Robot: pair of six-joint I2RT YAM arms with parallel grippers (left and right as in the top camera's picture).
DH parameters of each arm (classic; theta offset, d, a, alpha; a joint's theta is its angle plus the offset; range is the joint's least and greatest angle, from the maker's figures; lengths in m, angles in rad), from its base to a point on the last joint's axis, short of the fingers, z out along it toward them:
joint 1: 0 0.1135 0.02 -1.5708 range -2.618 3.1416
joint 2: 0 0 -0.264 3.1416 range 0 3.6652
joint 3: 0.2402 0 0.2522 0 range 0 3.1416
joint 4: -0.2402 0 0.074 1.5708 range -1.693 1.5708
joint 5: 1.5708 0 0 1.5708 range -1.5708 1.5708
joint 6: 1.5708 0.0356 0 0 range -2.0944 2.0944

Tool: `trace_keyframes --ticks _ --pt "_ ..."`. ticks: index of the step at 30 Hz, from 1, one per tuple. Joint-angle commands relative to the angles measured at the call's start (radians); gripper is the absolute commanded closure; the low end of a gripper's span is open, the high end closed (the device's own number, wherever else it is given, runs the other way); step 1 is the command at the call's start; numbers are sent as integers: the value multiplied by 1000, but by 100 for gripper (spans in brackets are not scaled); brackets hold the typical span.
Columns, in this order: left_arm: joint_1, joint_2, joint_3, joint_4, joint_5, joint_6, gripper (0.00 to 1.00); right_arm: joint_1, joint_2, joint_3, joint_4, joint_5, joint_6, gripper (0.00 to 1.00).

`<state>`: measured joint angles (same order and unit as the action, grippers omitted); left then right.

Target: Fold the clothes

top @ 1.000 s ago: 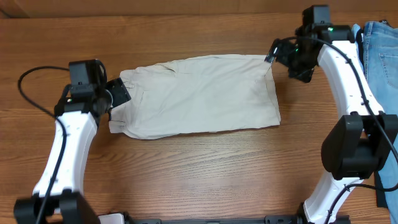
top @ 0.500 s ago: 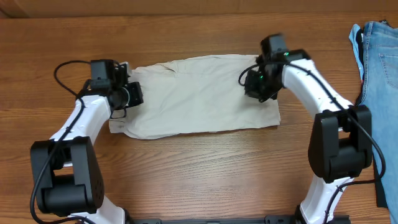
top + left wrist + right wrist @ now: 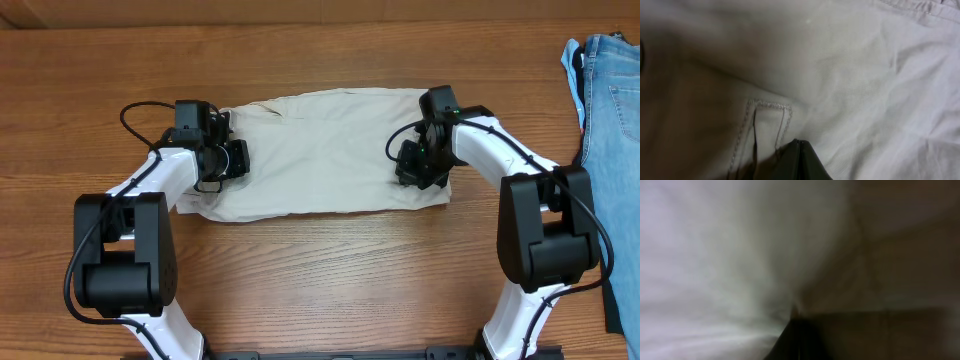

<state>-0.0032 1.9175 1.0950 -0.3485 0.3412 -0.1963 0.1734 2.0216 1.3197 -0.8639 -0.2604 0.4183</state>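
Observation:
The clothes, a pair of light beige shorts [image 3: 320, 150], lie spread flat across the wooden table [image 3: 320, 280]. My left gripper [image 3: 238, 158] sits over their left end, shut on a pinch of the cloth. In the left wrist view its tips [image 3: 797, 142] meet right beside a belt loop [image 3: 767, 122], and the beige cloth [image 3: 850, 75] fills the frame. My right gripper [image 3: 403, 168] is over the right end, also shut on the fabric. In the right wrist view the blurred cloth [image 3: 715, 255] gathers into a crease at the closed tips [image 3: 795, 322].
Blue denim jeans [image 3: 610, 110] lie at the table's right edge, just beyond the right arm. Bare wood runs in front of and behind the shorts.
Both grippers have shut and moved inward over the shorts from their outer ends. The left end of the shorts is still where it was.

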Motion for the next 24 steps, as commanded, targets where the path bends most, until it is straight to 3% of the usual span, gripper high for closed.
trace_keyframes --ticks 1,5,12,24 --pt "5 58 1 -17 -115 -31 96 -23 40 -40 -5 21 31 96" --pt "11 57 1 -41 -225 -86 91 -48 61 -51 -8 50 31 96" --pt "52 57 1 -109 -381 -203 93 -84 60 -49 -4 153 53 96" --pt "115 18 9 -163 -393 -231 91 -88 60 -44 56 128 53 96"
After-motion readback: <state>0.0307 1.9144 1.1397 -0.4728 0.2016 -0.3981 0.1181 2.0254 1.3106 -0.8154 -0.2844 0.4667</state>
